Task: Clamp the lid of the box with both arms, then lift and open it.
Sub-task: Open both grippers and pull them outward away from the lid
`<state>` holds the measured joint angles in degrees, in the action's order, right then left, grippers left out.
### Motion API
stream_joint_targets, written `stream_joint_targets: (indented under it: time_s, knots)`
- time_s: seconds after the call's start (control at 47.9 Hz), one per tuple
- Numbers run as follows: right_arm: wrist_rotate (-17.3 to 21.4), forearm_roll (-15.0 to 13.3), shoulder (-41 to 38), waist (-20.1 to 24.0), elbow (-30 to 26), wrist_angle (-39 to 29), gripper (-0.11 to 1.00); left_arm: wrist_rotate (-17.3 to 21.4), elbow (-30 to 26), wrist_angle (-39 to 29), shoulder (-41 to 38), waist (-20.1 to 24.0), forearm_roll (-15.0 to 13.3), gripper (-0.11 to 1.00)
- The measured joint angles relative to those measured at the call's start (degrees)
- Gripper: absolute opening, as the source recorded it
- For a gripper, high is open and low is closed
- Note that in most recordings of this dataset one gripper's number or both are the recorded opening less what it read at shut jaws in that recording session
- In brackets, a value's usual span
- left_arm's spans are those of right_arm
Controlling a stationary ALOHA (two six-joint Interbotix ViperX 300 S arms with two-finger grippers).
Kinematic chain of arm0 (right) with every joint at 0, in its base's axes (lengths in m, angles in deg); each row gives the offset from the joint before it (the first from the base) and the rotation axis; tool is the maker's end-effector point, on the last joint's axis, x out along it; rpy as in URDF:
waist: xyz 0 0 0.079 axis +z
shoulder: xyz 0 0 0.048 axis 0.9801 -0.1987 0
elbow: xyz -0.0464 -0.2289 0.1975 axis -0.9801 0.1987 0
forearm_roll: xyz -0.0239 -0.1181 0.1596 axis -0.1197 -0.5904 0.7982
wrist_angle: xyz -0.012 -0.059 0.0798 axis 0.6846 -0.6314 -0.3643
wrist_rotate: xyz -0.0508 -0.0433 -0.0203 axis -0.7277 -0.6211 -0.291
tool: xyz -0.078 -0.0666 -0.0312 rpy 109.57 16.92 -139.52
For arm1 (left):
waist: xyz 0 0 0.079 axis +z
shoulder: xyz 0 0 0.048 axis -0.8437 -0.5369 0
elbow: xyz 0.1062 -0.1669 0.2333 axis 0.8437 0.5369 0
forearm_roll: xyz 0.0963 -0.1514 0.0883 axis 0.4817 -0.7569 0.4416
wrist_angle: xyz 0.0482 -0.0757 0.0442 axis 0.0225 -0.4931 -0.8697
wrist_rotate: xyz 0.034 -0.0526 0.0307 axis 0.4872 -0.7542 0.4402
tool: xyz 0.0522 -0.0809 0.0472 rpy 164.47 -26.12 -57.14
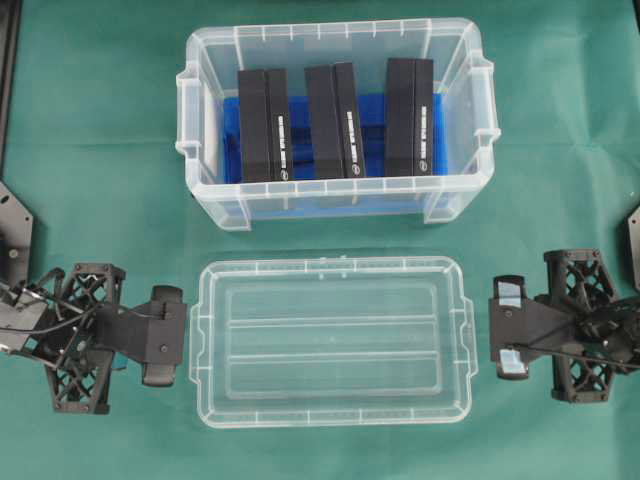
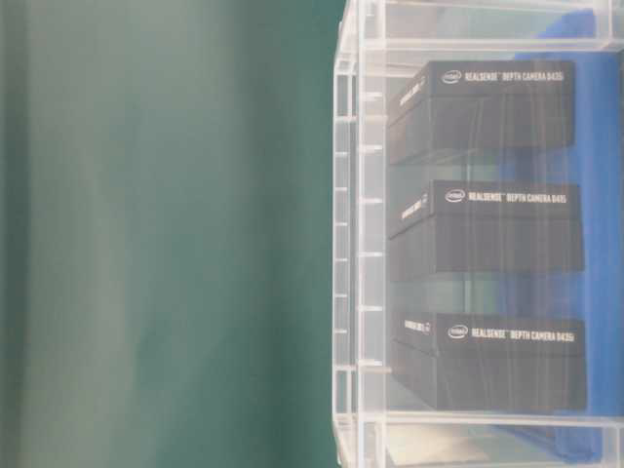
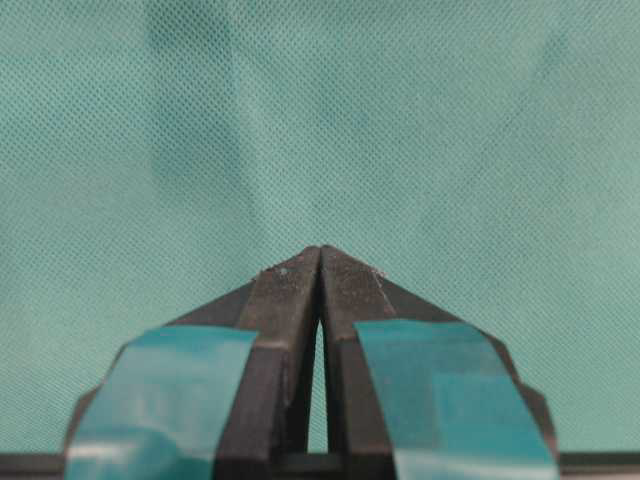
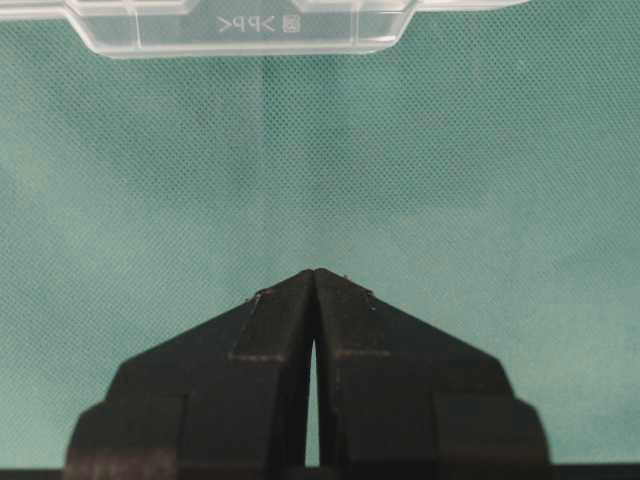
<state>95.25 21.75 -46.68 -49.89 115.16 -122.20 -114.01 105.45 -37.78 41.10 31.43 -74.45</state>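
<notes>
My left claw [image 3: 320, 262] is closed on nothing, its taped fingers [image 3: 165, 395] meeting at the tips over bare green cloth. My right claw [image 4: 314, 283] is likewise closed and empty, with the lid's short edge just ahead of it in its wrist view.

The lid [image 1: 330, 342] lies flat on the green table [image 1: 100, 120], near the front edge, between my two claws and apart from both. Its long axis runs left to right, so each short end, with its small tab, faces one claw. I judge that is why my arms sit at either side, level with the lid's middle: each can come straight in on a short end.

The box [image 1: 336, 205] stands behind the lid, toward the back edge, its long axis parallel to the lid's. It is open at the top, with three black boxes [image 1: 332, 122] upright inside on a blue floor.

Nothing is clamped yet; both claws would have to open first.
</notes>
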Motion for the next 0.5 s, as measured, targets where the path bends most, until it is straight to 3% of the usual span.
stream_joint_targets:
  time_s: [0.313,0.501]
  knots:
    - [-0.09,-0.18,0.62,0.00,-1.58,-1.05,0.00,0.26,-1.14,-0.62,1.32,-0.09,0.00,0.01]
    - [-0.35,-0.18,3.43,0.44,-6.68,-6.42,0.00,0.35,-6.68,-7.38,4.57,-0.09,0.00,0.01]
